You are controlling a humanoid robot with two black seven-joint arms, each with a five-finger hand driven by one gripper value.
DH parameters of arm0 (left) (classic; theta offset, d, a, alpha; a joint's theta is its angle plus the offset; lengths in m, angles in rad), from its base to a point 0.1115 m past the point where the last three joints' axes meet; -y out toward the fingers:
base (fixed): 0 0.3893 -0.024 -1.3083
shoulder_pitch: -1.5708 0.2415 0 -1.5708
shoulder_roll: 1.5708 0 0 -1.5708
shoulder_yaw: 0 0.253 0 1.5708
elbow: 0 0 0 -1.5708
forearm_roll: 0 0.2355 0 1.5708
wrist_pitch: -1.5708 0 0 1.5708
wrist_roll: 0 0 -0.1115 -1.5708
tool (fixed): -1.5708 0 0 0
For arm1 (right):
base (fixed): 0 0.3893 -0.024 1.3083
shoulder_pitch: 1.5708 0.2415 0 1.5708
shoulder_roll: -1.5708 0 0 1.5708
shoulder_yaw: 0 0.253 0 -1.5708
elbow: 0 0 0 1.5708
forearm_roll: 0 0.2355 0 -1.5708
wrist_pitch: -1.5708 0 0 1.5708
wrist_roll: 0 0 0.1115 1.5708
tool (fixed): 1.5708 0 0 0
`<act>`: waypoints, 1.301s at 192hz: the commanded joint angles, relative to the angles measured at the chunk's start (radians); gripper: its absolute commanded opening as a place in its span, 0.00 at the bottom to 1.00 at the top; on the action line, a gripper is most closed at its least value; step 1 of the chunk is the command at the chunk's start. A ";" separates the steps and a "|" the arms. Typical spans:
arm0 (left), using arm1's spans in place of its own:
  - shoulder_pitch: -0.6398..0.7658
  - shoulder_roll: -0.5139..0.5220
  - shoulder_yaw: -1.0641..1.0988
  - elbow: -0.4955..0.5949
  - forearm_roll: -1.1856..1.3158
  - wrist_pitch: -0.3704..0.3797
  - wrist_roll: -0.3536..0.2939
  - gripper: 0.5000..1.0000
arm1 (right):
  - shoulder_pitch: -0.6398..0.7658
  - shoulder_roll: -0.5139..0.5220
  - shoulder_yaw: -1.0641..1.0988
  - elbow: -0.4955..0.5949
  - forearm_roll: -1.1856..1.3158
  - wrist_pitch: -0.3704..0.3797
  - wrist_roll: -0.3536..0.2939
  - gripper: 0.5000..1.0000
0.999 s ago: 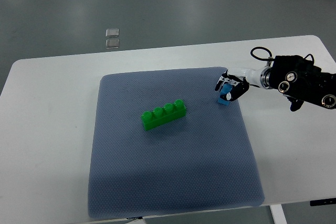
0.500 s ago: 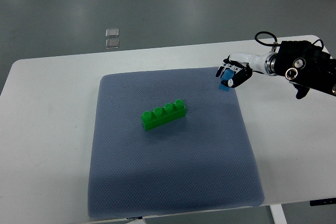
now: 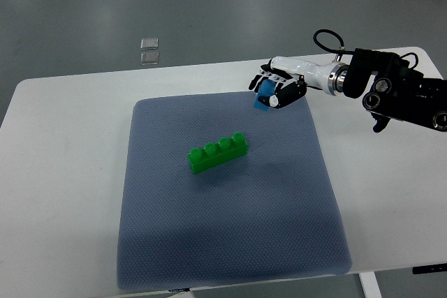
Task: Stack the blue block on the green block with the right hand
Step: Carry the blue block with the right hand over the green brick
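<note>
Right robot hand (image 3: 274, 92) reaches in from the right edge, forearm stretched out over the far part of the bench (image 3: 63, 172). Fingers curled tight around the blue block (image 3: 264, 99); only the block's left side and lower corner show below the fingers. Block looks lifted clear of the grey mat (image 3: 230, 242), hanging tilted over the mat's far edge, though height is a judgement from the faint shadow below and to the right of the robot hand.

Green block (image 3: 218, 152) lies flat on the mat, studs up, long axis slanting. It sits lower in the view than the robot hand and to the hand's left, well apart from it. Nothing rests on it.

Progress: pickup looks done, grasp appears firm. Carry is partway. Left to do: bring the blue block across over the green one, line it up with the studs, lower it, press, let go.

Left arm not seen anywhere in the view.
</note>
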 commanded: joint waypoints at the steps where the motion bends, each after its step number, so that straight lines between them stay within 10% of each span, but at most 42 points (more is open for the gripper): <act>1: 0.000 0.000 -0.002 0.001 0.000 -0.001 0.000 1.00 | -0.002 0.000 -0.004 0.060 -0.010 -0.032 0.059 0.07; 250: 0.006 0.000 -0.002 0.001 0.000 0.000 0.000 1.00 | -0.020 0.178 -0.126 -0.015 -0.190 -0.144 0.148 0.09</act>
